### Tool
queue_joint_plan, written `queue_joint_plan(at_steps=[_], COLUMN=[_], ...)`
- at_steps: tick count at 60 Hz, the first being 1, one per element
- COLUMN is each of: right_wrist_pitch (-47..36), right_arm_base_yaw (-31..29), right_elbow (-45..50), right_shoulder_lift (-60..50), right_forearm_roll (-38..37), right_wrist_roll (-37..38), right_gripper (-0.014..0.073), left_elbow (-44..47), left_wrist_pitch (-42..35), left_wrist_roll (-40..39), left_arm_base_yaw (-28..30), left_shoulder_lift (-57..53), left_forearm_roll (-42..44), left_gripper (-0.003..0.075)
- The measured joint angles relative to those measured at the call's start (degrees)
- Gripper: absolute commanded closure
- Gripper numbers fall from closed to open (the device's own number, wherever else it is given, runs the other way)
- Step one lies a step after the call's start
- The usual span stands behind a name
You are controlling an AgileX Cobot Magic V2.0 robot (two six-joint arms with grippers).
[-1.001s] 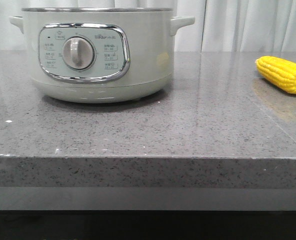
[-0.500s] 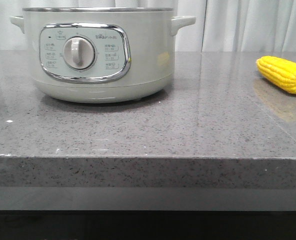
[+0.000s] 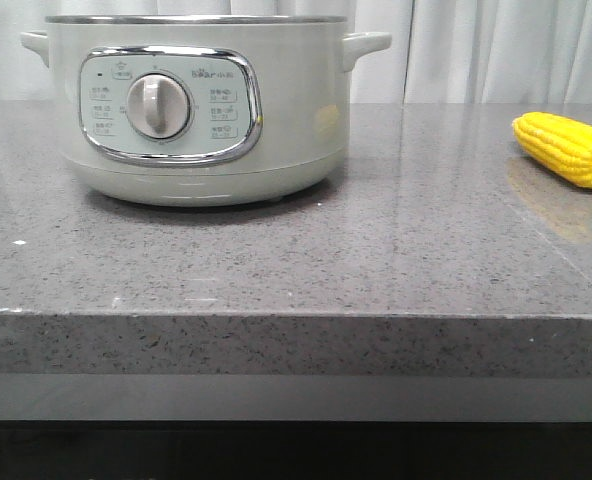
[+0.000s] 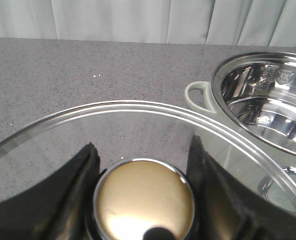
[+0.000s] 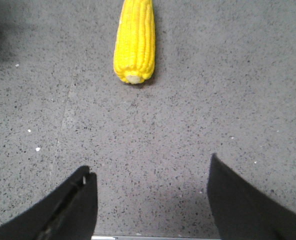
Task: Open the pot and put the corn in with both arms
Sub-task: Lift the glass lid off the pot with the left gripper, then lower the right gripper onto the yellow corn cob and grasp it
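The grey speckled stone countertop [image 3: 396,250] runs wide across the room, its front edge dropping off square toward me, with pale curtains [image 3: 496,50] hanging behind it. On its left half stands the large round pale cream-green electric pot [image 3: 196,110], chrome-framed panel and round dial [image 3: 157,106] facing front, a small handle on each side. From the left wrist its shiny steel inside [image 4: 268,107] lies open and uncovered.

The round clear glass lid [image 4: 138,107] is off the pot, just beside it, its rim arcing in front of one pot handle [image 4: 200,95]. The left gripper [image 4: 143,192] has its two black fingers [image 4: 75,187] set on either side of the lid's brass-coloured knob [image 4: 144,200], pinching it close. The lid hangs above the counter.

The right gripper [image 5: 150,200] is spread wide, holding nothing, both dark fingers [image 5: 73,207] poised over bare stone with open room all around.

The small bright yellow corn cob [image 5: 134,40] lies flat on the counter well apart from those fingers, lined up with the gap between them, its pale stub end [image 5: 134,78] pointing back toward the gripper. In the front view the corn [image 3: 566,150] sits at the far right, well apart from the pot, with clear counter between.
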Motion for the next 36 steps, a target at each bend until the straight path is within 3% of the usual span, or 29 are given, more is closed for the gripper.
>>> queue_joint_plan(at_steps=[11, 23, 36], right_wrist_pitch=[2.6, 3.2, 3.3], right_arm_base_yaw=[0.0, 0.0, 0.0], right_elbow=[-5.9, -12.1, -18.7], right_shoulder_lift=[7.8, 16.2, 26.0], right_forearm_roll=[0.0, 0.3, 0.5], right_wrist_roll=[0.0, 0.0, 0.0], right_gripper=[0.0095, -0.0002, -0.0002], left_elbow=[2.0, 1.9, 1.9], left_wrist_pitch=[0.4, 0.4, 0.4], left_wrist_roll=[0.0, 0.0, 0.0], left_arm_base_yaw=[0.0, 0.0, 0.0], left_shoulder_lift=[-2.9, -2.9, -2.9], left_forearm_roll=[-0.1, -0.1, -0.1], left_gripper=[0.0499, 0.0499, 0.0499])
